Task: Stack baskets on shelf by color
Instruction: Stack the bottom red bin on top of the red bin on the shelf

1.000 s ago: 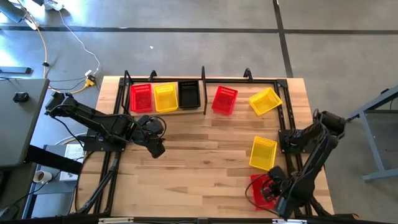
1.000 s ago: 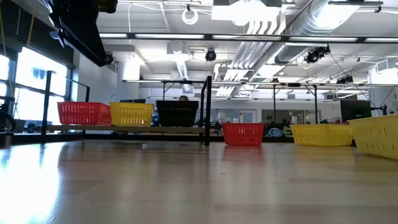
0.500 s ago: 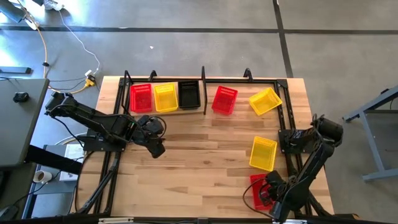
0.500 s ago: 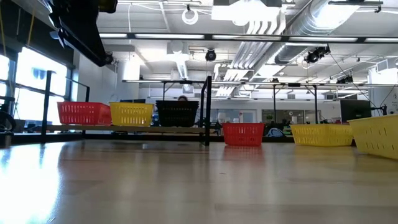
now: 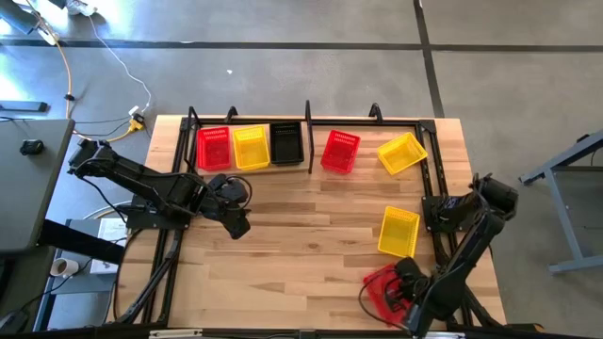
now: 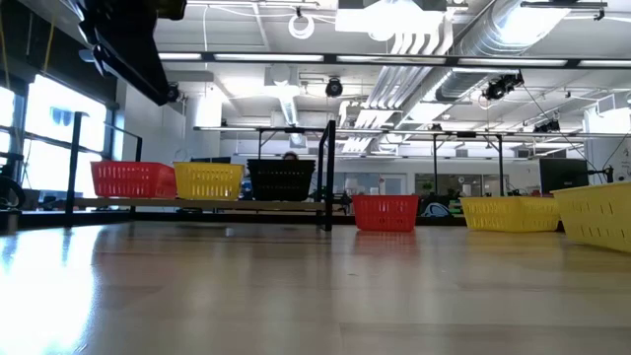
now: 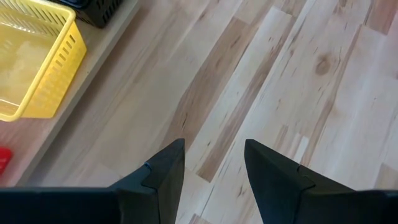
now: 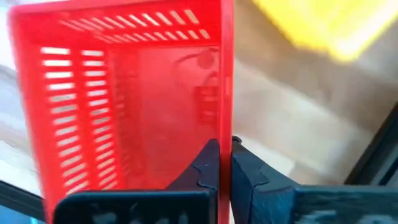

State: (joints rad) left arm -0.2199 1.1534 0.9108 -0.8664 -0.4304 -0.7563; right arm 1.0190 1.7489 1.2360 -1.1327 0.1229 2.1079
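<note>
step: grasp | right gripper (image 8: 224,163) clamped on red slotted plastic basket (image 5: 382,287) wall, well apart from wooden black-framed shelf (image 5: 247,170) | left gripper (image 7: 213,165) apart | next: carry to shelf's red basket

Three red baskets (image 5: 214,147) are in view, three yellow baskets (image 5: 251,147) and one black basket (image 5: 286,143), seven in all. There is one shelf (image 5: 308,118), one table (image 5: 301,254), two arms.

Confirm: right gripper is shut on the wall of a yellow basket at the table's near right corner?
Wrong colour. The right gripper is shut on the wall of a red basket, as the right wrist view shows; the rest holds, with it at the table's near right corner in the high view.
</note>
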